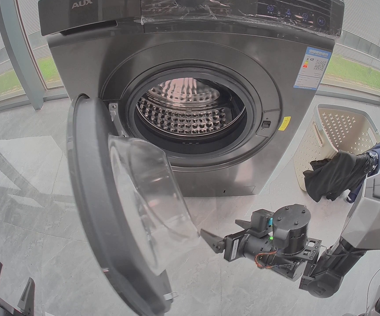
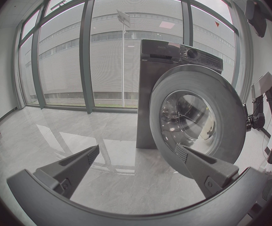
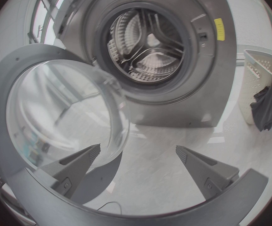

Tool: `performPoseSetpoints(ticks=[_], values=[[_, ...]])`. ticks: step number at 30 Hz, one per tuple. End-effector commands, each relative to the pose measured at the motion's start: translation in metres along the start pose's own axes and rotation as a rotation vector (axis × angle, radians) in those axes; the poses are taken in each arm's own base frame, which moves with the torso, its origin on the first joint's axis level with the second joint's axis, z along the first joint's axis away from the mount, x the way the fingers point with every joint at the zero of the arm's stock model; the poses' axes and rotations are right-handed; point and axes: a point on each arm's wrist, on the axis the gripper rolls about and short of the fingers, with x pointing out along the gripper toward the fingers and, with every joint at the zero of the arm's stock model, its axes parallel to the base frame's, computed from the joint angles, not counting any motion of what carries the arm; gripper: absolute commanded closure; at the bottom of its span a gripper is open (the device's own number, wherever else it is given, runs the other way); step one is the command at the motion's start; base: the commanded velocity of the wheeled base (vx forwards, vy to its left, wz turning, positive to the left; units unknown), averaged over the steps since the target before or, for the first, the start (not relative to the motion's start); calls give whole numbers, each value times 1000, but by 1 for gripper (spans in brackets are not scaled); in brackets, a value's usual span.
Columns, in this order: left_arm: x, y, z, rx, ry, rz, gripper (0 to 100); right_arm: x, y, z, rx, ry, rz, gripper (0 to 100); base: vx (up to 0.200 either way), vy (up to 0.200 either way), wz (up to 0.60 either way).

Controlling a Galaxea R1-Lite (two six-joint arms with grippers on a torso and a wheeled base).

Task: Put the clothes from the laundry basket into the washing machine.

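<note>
Progress looks close to nil, judging by how things lie. Nearest, at the near left, the left gripper (image 1: 12, 284) sits low over the floor (image 1: 27, 185), its fingers spread apart with nothing between them.

A little farther and to the right, the right gripper (image 1: 223, 235) hangs above the floor and points left toward the door (image 1: 91, 189). Its own wrist view shows the two fingers parted wide, gripping nothing. It is close beside the door's clear glass bowl; whether they touch I cannot tell.

The door stands swung out to the near left of the washing machine (image 1: 89, 71), so that step is already done. Behind it, the open mouth of the drum (image 1: 185, 110) shows bare perforated metal, and nothing seems to be loaded.

Right of the machine, near its front corner, the laundry basket (image 1: 326, 132) stands on the floor. A black garment (image 1: 335, 176) hangs over its near rim, with a blue garment (image 1: 376, 152) just beside it on the right. Both are well apart from the right gripper. Farthest back, windows (image 1: 5, 80) run behind the machine.

Nearly the whole job seems to remain. Each piece has to be reached at the basket, gripped, carried left to the drum and pushed in. The right arm looks the better placed to start, as the basket is on its side.
</note>
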Motion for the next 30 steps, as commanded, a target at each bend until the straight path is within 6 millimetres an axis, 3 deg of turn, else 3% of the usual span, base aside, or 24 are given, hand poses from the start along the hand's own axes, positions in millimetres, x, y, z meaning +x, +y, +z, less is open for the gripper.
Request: performPoseSetpoints(ticks=[1,8,12,21,25,30], values=[[0,0,-5,-1,-1,1,0,0,6,-2,-4,3,18,0,0,0,0],[0,0,-5,0,-1,1,0,3,-2,2,6,-30,7,0,0,0,0],[0,0,-5,0,-1,1,0,16,-2,0,6,-36,7,0,0,0,0],[0,0,-5,0,-1,1,0,45,11,-3,-1,-65,46,0,-200,0,0],[0,0,-5,0,-1,0,0,55,20,-4,-5,-81,72,0,0,0,0],[0,0,-5,-1,-1,1,0,69,31,-21,-12,-78,108,0,0,0,0]])
